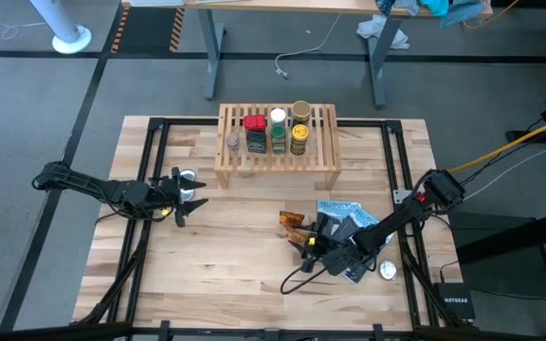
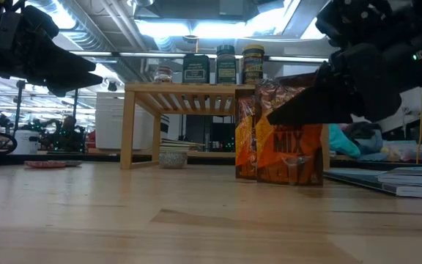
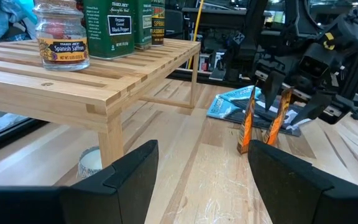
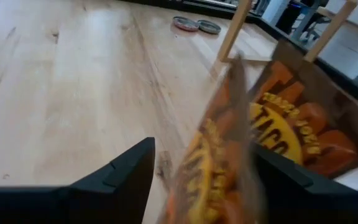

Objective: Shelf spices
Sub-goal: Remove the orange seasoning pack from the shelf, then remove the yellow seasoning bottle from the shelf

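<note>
1. Two orange packets (image 2: 280, 132) stand upright side by side on the tabletop (image 1: 235, 265), one between the right gripper (image 1: 311, 239) fingers, spread apart
2. Jars (image 1: 278, 130) upright on the shelf (image 1: 325, 152)
3. Left gripper (image 1: 186, 197) beside the shelf, fingers wide, empty

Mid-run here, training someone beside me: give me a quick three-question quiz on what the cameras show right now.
1. True or false: the orange packets already lie on the shelf.
2. Which gripper is at the packets? A) left gripper B) right gripper
3. Fill in: the saffron jar stands on the shelf beside the tin labelled ground black ____.

Key
1. False: they stand upright on the table, in front of the shelf.
2. B: its open fingers flank one packet; the left gripper hangs open near the shelf's left end.
3. Pepper.
</note>
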